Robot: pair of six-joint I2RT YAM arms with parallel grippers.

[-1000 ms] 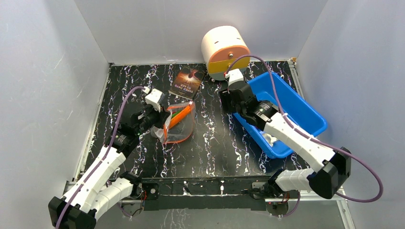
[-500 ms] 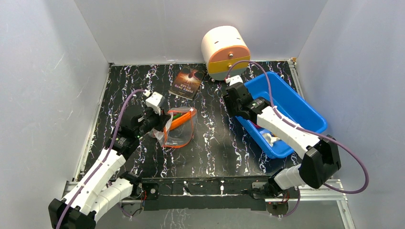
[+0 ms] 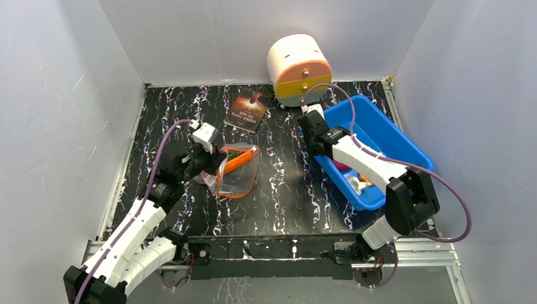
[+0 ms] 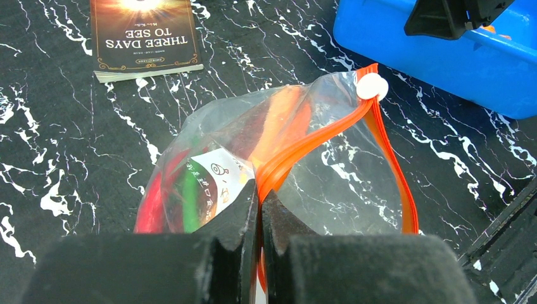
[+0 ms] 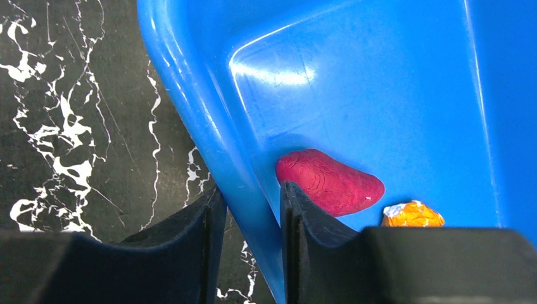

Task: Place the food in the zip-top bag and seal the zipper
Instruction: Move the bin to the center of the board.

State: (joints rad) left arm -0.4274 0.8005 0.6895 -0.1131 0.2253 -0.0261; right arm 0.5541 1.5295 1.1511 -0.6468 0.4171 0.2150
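Orange-red plastic is pinched flat in your left gripper [image 4: 259, 193] — the two fingers are clenching the zipper [image 4: 316, 142] at the near end of the zip-top bag [image 4: 335, 164], and the strip is running away from them to a white slider [image 4: 372, 87] at its far end. The bag is lying on the marbled table [image 4: 57, 145], in front of the book [image 4: 144, 35] and to the left of the blue bin [image 5: 354, 95]. Through the crinkled film you are seeing an orange-brown curved slice [image 4: 282, 123], a red chili [image 4: 152, 202] and a thin green stick [image 4: 190, 196], all blurred by glare and partly covered by a printed label. Your right gripper [image 5: 251, 190] is straddling the bin's near wall, one finger outside and one inside; whether it is squeezing that wall or only sitting close, you cannot tell. Just beside the inner finger the magenta piece [image 5: 329, 182] is resting on the bin floor, and a small orange bit [image 5: 411, 214] is half cut off behind the finger. From above, a white lump [image 3: 358, 184] is showing in the bin — the right arm is hiding much of the rest.
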